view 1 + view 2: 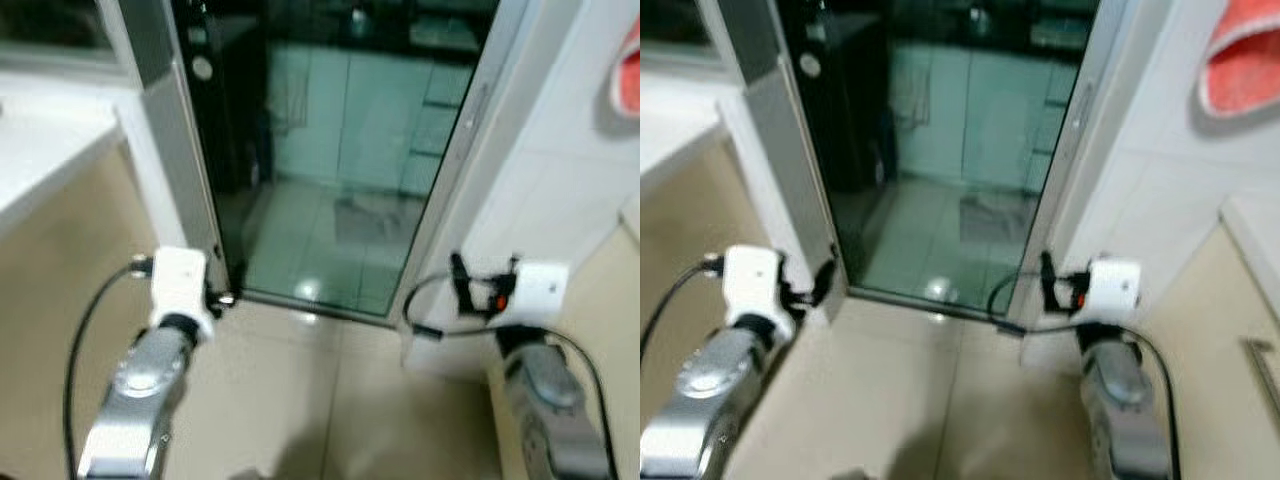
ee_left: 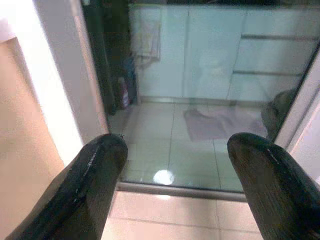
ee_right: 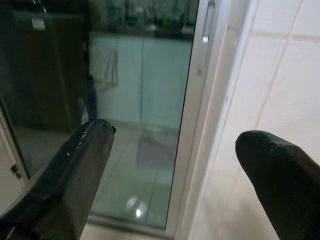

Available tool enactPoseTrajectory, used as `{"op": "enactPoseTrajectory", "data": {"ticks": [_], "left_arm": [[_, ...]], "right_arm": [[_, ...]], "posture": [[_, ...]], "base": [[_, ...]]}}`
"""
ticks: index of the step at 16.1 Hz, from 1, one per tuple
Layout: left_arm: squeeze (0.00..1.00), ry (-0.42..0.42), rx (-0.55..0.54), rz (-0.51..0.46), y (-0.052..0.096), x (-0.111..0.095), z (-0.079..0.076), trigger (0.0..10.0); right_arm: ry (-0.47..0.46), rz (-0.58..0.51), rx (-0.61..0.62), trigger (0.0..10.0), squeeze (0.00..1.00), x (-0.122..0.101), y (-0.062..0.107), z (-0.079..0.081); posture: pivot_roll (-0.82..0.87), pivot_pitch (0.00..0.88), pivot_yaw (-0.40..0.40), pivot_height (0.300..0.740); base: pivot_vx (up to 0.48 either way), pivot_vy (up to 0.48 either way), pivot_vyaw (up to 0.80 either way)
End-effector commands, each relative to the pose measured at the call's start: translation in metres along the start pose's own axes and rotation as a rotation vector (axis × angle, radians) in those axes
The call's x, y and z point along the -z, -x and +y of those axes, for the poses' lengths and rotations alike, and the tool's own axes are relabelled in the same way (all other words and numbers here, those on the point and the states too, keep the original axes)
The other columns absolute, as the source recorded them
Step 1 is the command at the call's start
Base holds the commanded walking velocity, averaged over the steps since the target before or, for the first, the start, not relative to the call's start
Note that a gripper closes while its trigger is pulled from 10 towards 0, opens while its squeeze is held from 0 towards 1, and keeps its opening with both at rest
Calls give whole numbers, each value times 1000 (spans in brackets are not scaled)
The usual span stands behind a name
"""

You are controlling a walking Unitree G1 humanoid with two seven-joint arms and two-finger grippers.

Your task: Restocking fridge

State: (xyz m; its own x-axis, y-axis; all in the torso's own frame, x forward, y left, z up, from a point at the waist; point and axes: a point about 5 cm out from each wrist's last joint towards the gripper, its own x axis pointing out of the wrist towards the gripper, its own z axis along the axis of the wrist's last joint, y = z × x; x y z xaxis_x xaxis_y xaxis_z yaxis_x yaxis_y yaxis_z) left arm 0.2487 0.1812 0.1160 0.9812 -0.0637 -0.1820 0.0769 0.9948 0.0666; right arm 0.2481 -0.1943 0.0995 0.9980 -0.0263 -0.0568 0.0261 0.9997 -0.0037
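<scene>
From the head views, both arms are reaching toward a glass door (image 1: 340, 180), the left claw (image 1: 222, 296) and right claw (image 1: 458, 285) just short of it. Each wrist view is showing its fingers (image 2: 95, 175) spread apart, empty. No fridge or groceries identifiable, so progress is unclear.

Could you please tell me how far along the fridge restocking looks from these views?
Nothing settles it. Both grippers, left and right, are open and hold nothing, raised before a glass door. Cabinets and a mat lie beyond the glass. This fits heading out for stock or coming back after delivery.
</scene>
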Motion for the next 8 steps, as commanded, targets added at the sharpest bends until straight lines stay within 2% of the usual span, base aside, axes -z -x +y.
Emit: {"op": "enactPoseTrajectory", "data": {"ticks": [1, 8], "left_arm": [[0, 2, -4, -2, -2, -3, 0, 10000], [0, 2, -4, -2, -2, -3, 0, 10000]], "right_arm": [[-3, 5, 5, 10000, 0, 0, 0, -3], [-3, 5, 5, 10000, 0, 0, 0, -3]], "posture": [[-99, 0, 5, 740], [-99, 0, 5, 740]], "base": [[0, 0, 0], [0, 0, 0]]}}
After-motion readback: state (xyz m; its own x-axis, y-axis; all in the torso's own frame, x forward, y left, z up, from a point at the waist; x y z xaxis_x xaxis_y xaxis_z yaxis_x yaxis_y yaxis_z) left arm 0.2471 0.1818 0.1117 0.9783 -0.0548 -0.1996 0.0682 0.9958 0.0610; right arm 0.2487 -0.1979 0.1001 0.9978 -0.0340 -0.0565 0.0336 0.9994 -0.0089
